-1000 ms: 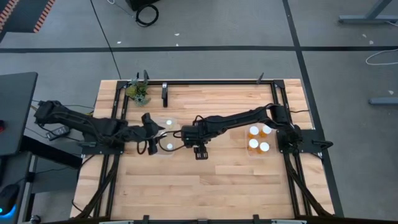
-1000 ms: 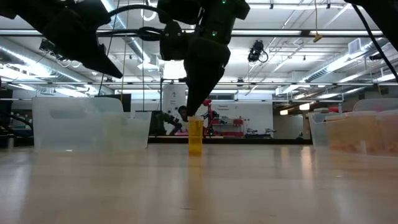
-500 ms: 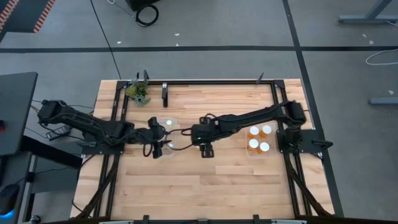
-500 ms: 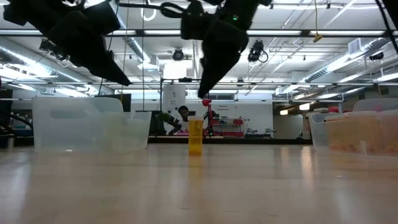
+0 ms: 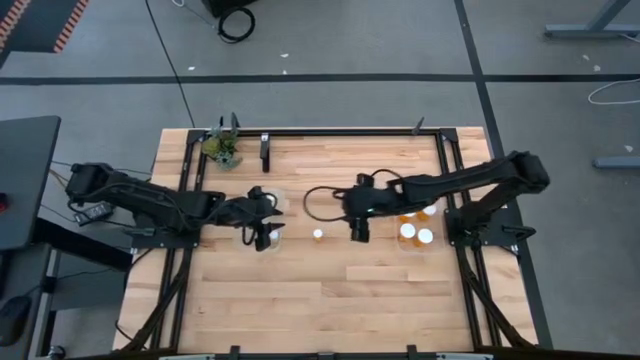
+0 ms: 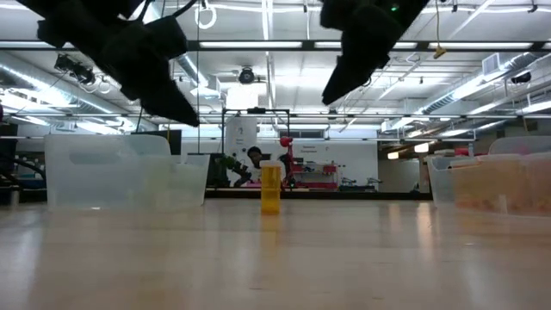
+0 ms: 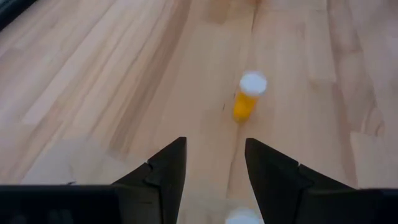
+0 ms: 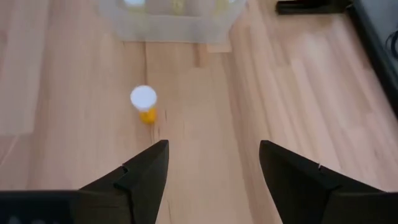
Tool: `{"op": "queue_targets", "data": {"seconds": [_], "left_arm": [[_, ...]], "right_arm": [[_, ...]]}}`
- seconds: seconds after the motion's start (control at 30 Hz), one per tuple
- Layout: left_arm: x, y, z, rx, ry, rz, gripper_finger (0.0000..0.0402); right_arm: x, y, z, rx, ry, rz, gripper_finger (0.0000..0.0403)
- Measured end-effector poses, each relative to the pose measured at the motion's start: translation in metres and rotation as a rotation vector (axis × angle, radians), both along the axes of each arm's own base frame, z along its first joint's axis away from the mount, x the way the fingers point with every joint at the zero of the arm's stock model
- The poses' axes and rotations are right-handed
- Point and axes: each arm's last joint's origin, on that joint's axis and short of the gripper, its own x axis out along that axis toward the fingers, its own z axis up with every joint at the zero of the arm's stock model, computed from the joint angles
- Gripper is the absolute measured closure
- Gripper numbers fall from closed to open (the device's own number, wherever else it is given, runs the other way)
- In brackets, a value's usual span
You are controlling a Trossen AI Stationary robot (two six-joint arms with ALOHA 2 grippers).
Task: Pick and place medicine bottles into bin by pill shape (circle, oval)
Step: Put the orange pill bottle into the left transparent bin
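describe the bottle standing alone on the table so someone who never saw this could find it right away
Start at the wooden table and look between the two clear bins, the left bin and the right bin. Near the middle, on bare wood, stands a lone medicine bottle with an amber body and a white cap, upright. Unlike the other bottles, which sit inside the bins, it stands by itself in the open.

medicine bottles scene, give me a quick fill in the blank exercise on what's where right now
1. The lone amber bottle stands ____ on the table, between the two bins.
2. Its cap is ____ in colour.
3. The right gripper has its fingers ____ and holds nothing.
4. The left gripper hovers over the ____ bin.

Missing words: upright; white; open; left
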Motion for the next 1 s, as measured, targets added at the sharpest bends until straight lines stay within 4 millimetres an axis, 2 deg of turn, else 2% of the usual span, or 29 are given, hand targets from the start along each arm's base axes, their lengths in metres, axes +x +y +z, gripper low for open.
{"op": "queue_targets", "data": {"seconds": [0.1, 0.47, 0.67, 1.0], "left_arm": [[0.008, 0.000, 0.005, 0.007, -0.006, -0.007, 0.0230], [0.036, -0.003, 0.009, 0.013, 0.052, -0.043, 0.0230], [0.053, -0.001, 0.010, 0.010, 0.077, -0.055, 0.0230], [0.073, -0.001, 0.008, 0.007, 0.153, -0.071, 0.0230]], "right_arm": [[-0.019, -0.002, 0.005, 0.002, -0.065, -0.004, 0.0145], [-0.088, -0.008, 0.005, 0.028, -0.221, -0.040, 0.0145], [-0.112, -0.010, 0.008, 0.021, -0.278, -0.061, 0.0145], [-0.139, -0.012, 0.006, -0.024, -0.310, -0.067, 0.0145]]}}
